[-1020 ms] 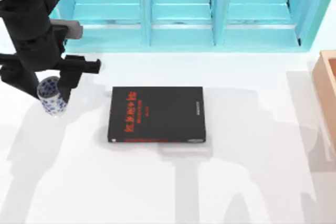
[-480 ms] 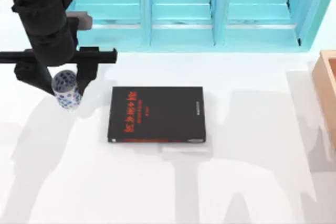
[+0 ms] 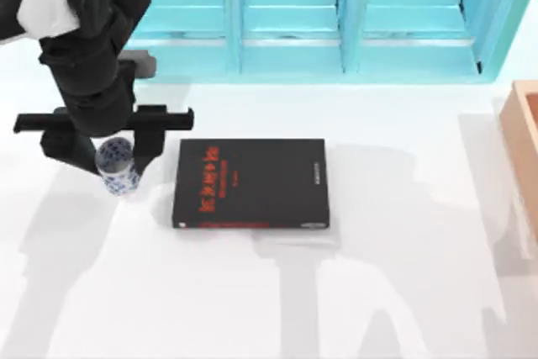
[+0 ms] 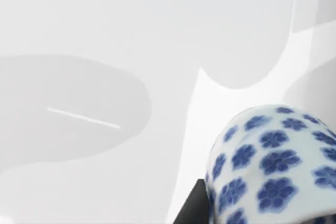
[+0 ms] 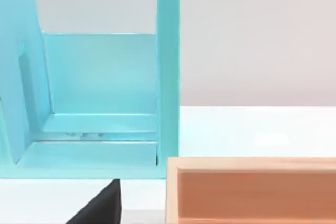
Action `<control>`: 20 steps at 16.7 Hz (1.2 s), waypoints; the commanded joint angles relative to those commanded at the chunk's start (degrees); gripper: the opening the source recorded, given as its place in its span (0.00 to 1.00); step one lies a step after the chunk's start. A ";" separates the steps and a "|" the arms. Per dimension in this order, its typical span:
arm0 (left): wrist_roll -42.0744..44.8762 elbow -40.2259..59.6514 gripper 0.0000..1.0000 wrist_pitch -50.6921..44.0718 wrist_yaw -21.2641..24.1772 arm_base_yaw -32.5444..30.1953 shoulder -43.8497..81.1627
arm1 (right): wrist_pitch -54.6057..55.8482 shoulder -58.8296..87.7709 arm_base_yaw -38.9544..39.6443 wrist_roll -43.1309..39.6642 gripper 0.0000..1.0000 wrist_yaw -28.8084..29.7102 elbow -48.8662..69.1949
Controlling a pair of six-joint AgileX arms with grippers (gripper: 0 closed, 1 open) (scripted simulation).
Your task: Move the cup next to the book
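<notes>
A: From the top view, where is the cup (image 3: 118, 167)?
B: Toward the worktop's (image 3: 378, 292) left edge, between the two fingers (image 3: 150, 142) of the left gripper (image 3: 105, 150), which are clamped on it. It is near the left edge of the book (image 3: 250, 183) but apart from it, with a strip of bare worktop between.

A: And the book?
B: Flat, near the middle of the worktop, red lettering toward its left side. A turquoise shelf unit (image 3: 294, 18) runs along the far edge, and a wooden box (image 3: 523, 136) sits at the right edge.

A: The left wrist view?
B: The cup's (image 4: 270, 166) blue flower pattern up close, a dark finger (image 4: 191, 208) against it, pale worktop (image 4: 105, 35) behind.

A: The right wrist view?
B: The turquoise shelf unit (image 5: 100, 103), the wooden box (image 5: 252, 190), and a dark fingertip of the right gripper. I cannot tell how the right arm's fingers stand.
</notes>
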 joint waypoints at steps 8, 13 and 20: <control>0.05 -2.58 0.15 2.77 -0.03 -0.09 0.68 | 0.00 0.00 0.00 0.00 1.00 0.00 0.00; 0.05 -2.58 0.53 2.77 -0.03 -0.09 0.68 | 0.00 0.00 0.00 0.00 1.00 0.00 0.00; 0.05 -2.58 1.00 2.77 -0.03 -0.09 0.68 | 0.00 0.00 0.00 0.00 1.00 0.00 0.00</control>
